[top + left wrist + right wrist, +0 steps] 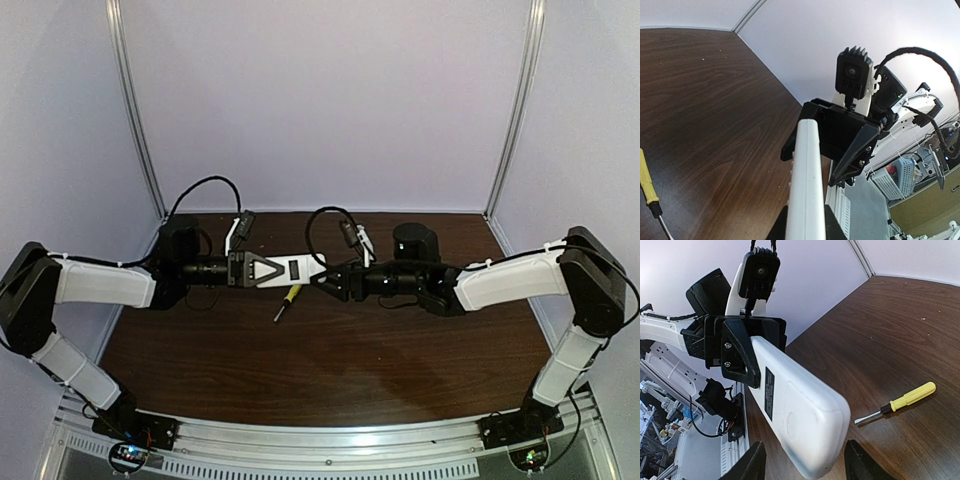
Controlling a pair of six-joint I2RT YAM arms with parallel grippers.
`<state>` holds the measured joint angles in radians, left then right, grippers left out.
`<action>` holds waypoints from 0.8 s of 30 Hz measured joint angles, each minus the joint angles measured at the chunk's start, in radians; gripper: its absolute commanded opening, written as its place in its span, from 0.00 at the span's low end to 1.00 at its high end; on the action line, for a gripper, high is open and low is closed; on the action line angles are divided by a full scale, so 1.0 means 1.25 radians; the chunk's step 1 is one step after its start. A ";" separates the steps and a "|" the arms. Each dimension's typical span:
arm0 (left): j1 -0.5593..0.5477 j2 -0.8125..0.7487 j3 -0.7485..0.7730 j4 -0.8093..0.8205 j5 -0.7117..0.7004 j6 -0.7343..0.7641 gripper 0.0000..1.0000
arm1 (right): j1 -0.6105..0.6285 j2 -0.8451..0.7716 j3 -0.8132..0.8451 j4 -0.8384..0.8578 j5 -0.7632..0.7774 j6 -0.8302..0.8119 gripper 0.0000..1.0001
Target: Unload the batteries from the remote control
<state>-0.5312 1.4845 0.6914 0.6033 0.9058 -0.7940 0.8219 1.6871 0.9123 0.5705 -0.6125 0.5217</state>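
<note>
Closest to my right wrist camera is the rounded white end of the remote control (795, 410), and it sits between the two fingers (752, 465) of my right tool (807, 462). That tool is not gripping anything. Its fingers stand on either side of the remote, and I can see a gap on at least one side. My left tool (740, 350) is clamped on the other end of the remote, straight across from the right tool. It holds the remote up in the air above the worktop (900, 330), with the white back and its dark patch turned toward my right camera. I think it is held like this so the back, where a battery door would be, faces the free tool and is easy to reach. I cannot see the batteries at all. The back looks closed, so I guess they are inside. The yellow screwdriver (900, 402) lies flat on the worktop, below both tools and a little off to one side, and nothing touches it. I think the job has barely started. Next, the right tool needs a firm hold or a careful push on the back. If the left tool's hold slips, the remote could tip or drop.
</note>
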 measured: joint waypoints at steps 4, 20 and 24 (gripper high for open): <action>0.000 0.009 0.000 0.000 0.000 -0.001 0.00 | -0.004 0.007 0.003 0.000 -0.001 0.002 0.51; -0.001 0.027 0.000 0.001 0.000 -0.001 0.00 | -0.012 0.029 0.028 -0.002 -0.001 0.004 0.45; -0.002 0.036 0.000 0.001 0.000 -0.001 0.00 | -0.012 0.036 0.028 -0.004 0.001 0.004 0.43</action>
<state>-0.5343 1.5291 0.6914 0.6048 0.9054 -0.7952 0.8070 1.7321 0.9478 0.5652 -0.6117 0.5270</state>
